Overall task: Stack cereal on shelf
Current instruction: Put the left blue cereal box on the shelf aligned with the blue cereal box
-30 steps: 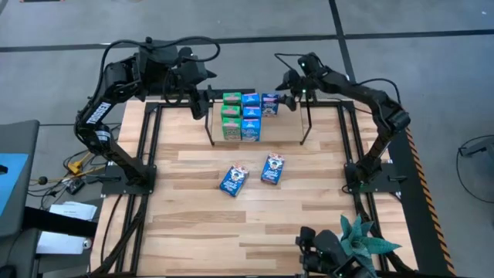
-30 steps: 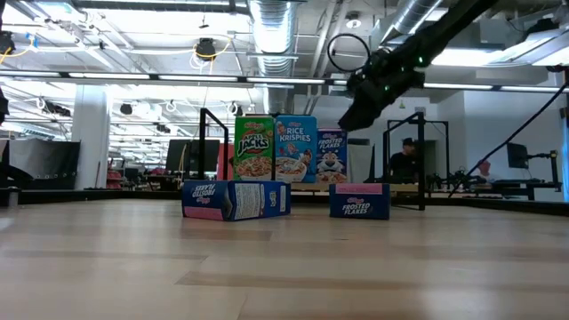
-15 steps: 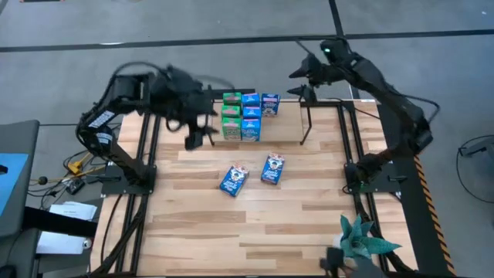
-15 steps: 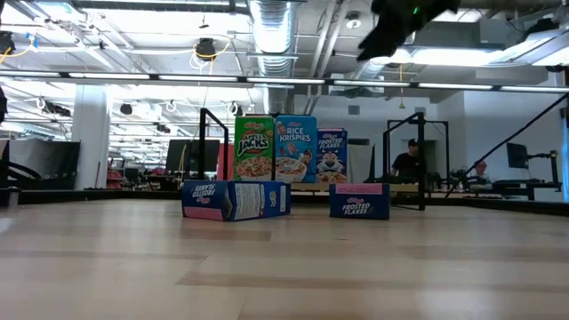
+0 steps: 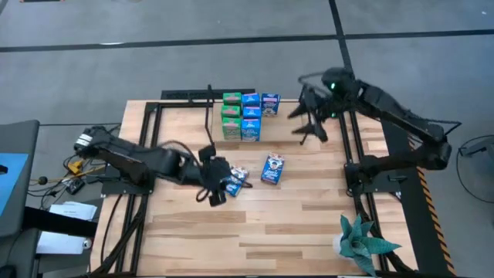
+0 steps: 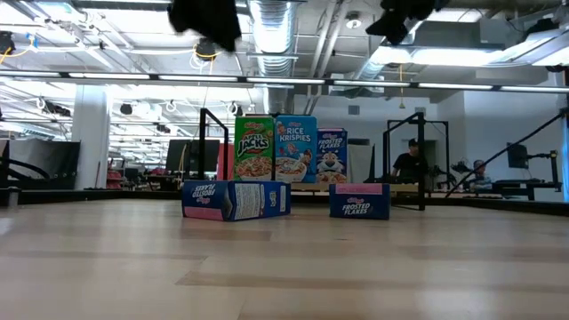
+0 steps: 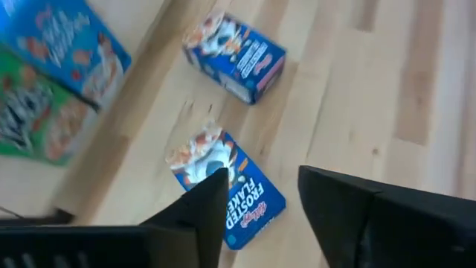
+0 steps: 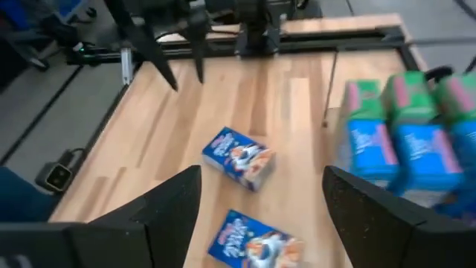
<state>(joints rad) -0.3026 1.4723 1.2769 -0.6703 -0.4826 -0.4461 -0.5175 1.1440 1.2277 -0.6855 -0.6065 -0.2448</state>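
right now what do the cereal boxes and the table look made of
Cereal boxes: thin cardboard, it seems, with glossy printed faces; sharp folded edges and bright pictures point to that. Table: light wood, smooth finish, likely sealed; plank seams and grain show, and the low view shows a soft sheen.

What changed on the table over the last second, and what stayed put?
The left claw swung from beside the shelf down to the nearer loose cereal box, jaws open around nothing yet. The right claw pulled up and back from the shelf, open and empty. Both loose boxes, including the other, and the shelved boxes did not move.
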